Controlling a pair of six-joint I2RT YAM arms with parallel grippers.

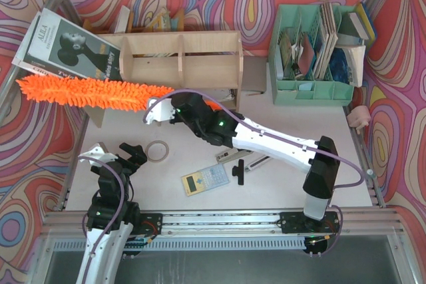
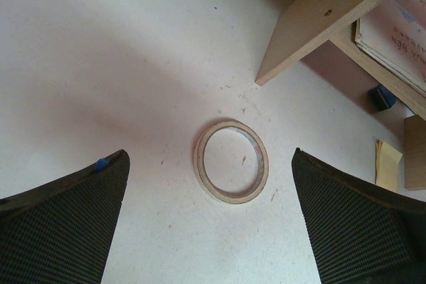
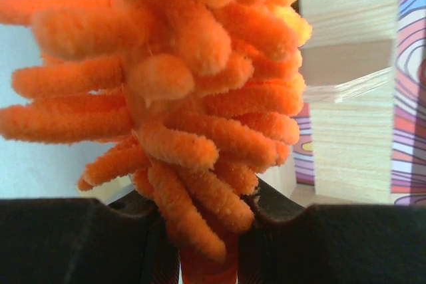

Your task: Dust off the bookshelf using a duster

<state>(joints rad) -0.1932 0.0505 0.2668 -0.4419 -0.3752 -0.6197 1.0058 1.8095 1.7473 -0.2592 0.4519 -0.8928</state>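
Observation:
The light plywood bookshelf (image 1: pixel 180 58) stands at the back middle of the table, with two tiers and upright dividers. The orange fluffy duster (image 1: pixel 93 92) lies across its front lower left, its brush reaching left past the shelf's side panel. My right gripper (image 1: pixel 178 107) is shut on the duster at the base of the brush; the handle is mostly hidden under the arm. In the right wrist view the orange fibres (image 3: pixel 193 98) fill the frame above the jaws, with plywood (image 3: pixel 349 98) behind. My left gripper (image 1: pixel 130 154) is open and empty, low over the table near a tape ring (image 2: pixel 231 161).
A mint-green file organiser (image 1: pixel 316 58) with papers stands back right. A black-and-white magazine (image 1: pixel 70 48) leans at the shelf's left. The tape ring (image 1: pixel 158 151), a calculator (image 1: pixel 205 179) and a stapler (image 1: pixel 241 161) lie on the white table. A shelf side panel (image 2: pixel 333 18) shows in the left wrist view.

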